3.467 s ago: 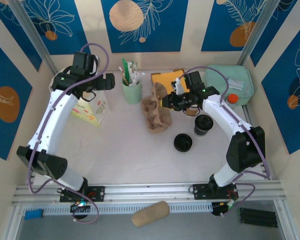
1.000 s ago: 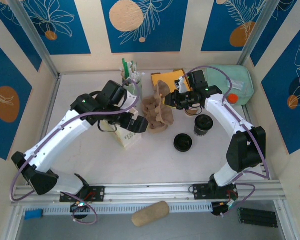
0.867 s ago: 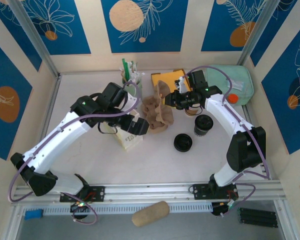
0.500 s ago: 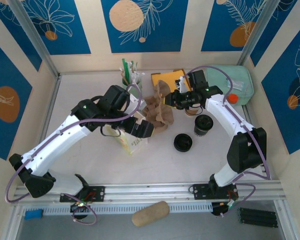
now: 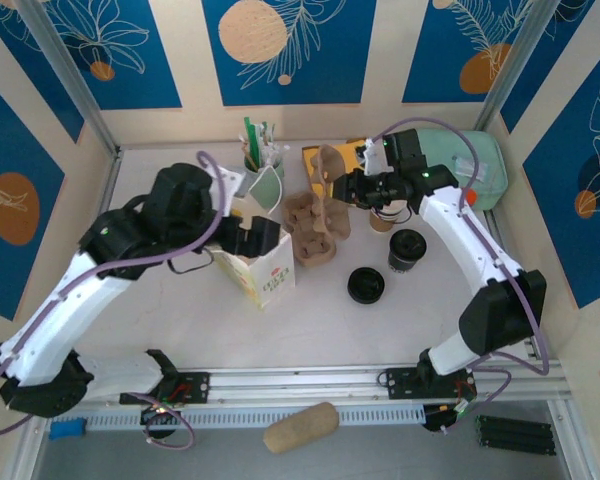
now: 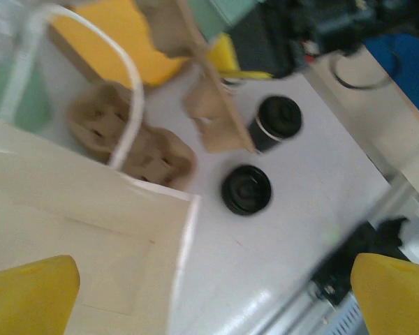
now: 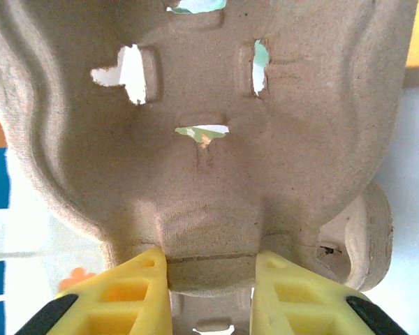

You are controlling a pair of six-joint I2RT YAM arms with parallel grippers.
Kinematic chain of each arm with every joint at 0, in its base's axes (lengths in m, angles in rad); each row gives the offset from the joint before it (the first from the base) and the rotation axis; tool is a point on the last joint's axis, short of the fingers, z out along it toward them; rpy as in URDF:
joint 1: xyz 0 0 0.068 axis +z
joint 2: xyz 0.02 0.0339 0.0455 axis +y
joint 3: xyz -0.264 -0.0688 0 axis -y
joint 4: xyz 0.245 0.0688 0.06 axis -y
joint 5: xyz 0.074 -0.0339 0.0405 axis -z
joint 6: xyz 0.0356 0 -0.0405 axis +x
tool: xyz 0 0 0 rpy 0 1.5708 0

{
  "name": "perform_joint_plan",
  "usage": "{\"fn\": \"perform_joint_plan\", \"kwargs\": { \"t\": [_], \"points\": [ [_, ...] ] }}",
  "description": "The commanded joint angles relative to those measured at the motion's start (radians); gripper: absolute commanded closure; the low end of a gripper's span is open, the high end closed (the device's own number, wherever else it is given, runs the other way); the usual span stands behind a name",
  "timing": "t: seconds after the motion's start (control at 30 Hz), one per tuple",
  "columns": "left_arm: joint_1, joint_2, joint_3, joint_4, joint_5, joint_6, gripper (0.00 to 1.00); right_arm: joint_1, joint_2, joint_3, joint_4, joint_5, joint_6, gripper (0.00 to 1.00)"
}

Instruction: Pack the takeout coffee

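Jaws of the right gripper [image 7: 209, 271] are clenching the narrow middle of a moulded pulp cup carrier [image 7: 209, 139], pinching it from both sides and holding it up on edge over the stack of carriers [image 5: 315, 228]. Whether it is hanging fully free of that stack is hard to tell. The step in hand is probably getting this one carrier separated and ready to take the cup. The bite is sitting right at the middle bridge of thin pulp, so the carrier is likely to flex or twist. A slow, level swing, laying it wells-up on bare tabletop [image 5: 310, 330], is looking like the safe way. Jaws of the left gripper [image 6: 209, 289] are standing spread wide and empty, hovering over the open mouth of the paper bag [image 5: 268, 275], which is standing upright just left of the stack. The takeout coffee [image 5: 407, 250] is sitting upright on the tabletop to the right of the stack, close under the right forearm. A loose black lid [image 5: 366, 285] is lying just beside it toward the bases. The forearm is passing close over the cup, so any lowering calls for care not to clip it.
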Motion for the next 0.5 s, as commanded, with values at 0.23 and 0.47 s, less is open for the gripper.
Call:
{"fn": "perform_joint_plan", "kwargs": {
  "t": [0.23, 0.47],
  "points": [
    [0.102, -0.202, -0.154, -0.022, -0.370, -0.075, 0.01, 0.128, -0.120, 0.173, -0.109, 0.111, -0.030, 0.73],
    [0.242, -0.288, -0.319, 0.013, -0.295, -0.119, 0.01, 0.323, -0.118, 0.322, -0.136, 0.228, -0.082, 0.73]
  ]
}}
